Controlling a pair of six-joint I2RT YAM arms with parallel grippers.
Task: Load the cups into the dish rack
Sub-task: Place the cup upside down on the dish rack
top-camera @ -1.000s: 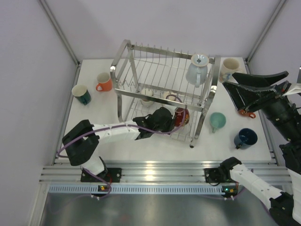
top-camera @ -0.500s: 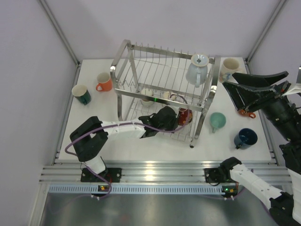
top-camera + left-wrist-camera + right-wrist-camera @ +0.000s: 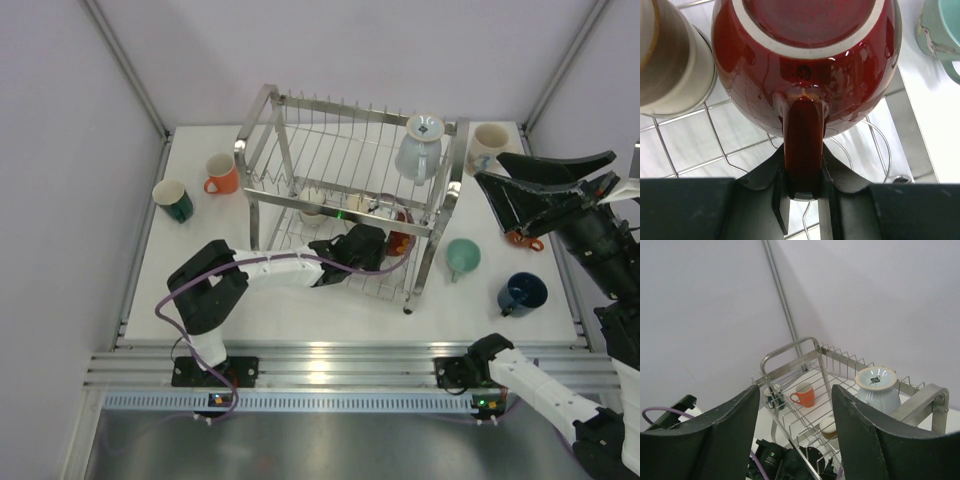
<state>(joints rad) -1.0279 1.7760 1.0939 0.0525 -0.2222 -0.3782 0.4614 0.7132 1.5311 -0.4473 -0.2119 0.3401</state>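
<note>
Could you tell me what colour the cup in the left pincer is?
Dark red cup, best in left wrist view.

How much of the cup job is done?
Done: a pale cup upside down on the dish rack's top tier, a cream cup below. In hand: the left gripper holds the red cup by its handle in the lower tier. Left on the table: orange, teal, mint, navy and another cream cup.

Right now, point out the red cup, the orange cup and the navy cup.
red cup (image 3: 840, 82): left wrist view, side wall.
orange cup (image 3: 221, 168): top external view, open top.
navy cup (image 3: 523, 292): top external view, open top.
</note>
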